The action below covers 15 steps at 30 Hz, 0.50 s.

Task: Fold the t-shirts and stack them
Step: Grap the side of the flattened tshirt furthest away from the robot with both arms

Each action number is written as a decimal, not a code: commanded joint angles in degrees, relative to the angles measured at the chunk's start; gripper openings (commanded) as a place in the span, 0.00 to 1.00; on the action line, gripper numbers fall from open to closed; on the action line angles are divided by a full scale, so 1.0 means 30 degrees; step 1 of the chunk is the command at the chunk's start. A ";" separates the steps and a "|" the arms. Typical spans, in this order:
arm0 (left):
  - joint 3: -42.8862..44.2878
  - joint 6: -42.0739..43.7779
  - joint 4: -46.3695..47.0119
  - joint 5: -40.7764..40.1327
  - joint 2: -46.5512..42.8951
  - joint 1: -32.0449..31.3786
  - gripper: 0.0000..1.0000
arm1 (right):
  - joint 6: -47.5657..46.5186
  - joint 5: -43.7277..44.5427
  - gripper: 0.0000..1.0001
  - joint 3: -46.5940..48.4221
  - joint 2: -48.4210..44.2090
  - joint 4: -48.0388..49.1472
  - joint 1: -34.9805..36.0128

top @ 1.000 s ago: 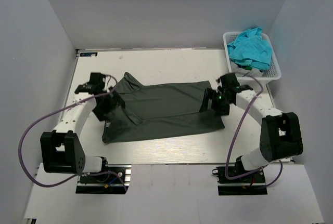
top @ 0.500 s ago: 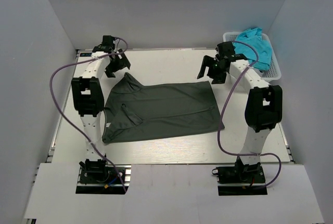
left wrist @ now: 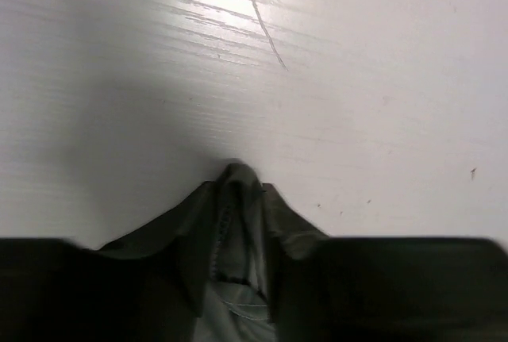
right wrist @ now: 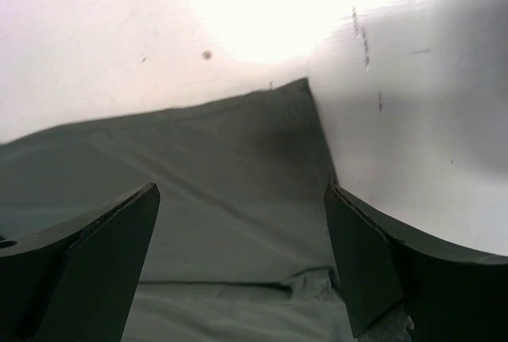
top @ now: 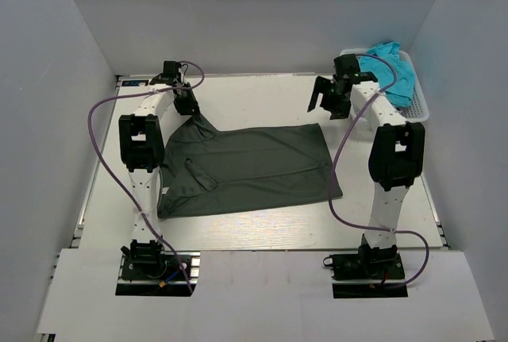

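Stretched from mid-shirt to the far edge within a second: left end effector (top: 188, 105), narrowed from wide, pinching charcoal t-shirt (top: 246, 169) at 11 o'clock; right end effector (top: 327, 106) gaping above 1 o'clock corner. Shirt flat, centre of bench (top: 254, 92); fold likely starting.

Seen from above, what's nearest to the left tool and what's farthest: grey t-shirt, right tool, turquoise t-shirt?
1. grey t-shirt, its corner bunched in the left tool.
2. right tool, over on the right.
3. turquoise t-shirt, in the far-right basket.
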 commanded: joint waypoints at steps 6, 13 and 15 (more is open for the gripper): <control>-0.0116 0.1162 -0.0014 0.0181 -0.0367 -0.0075 0.06 | -0.0206 0.1351 0.90 0.1896 0.1949 -0.0463 -0.0227; -0.0702 0.1514 -0.0016 -0.0377 -0.0892 -0.0075 0.00 | -0.0936 0.2258 0.90 0.2509 0.3820 0.0650 -0.0052; -0.0702 0.1514 0.0187 -0.0377 -0.1128 -0.0075 0.00 | -0.0910 0.2056 0.89 0.3446 0.4409 0.0651 -0.0051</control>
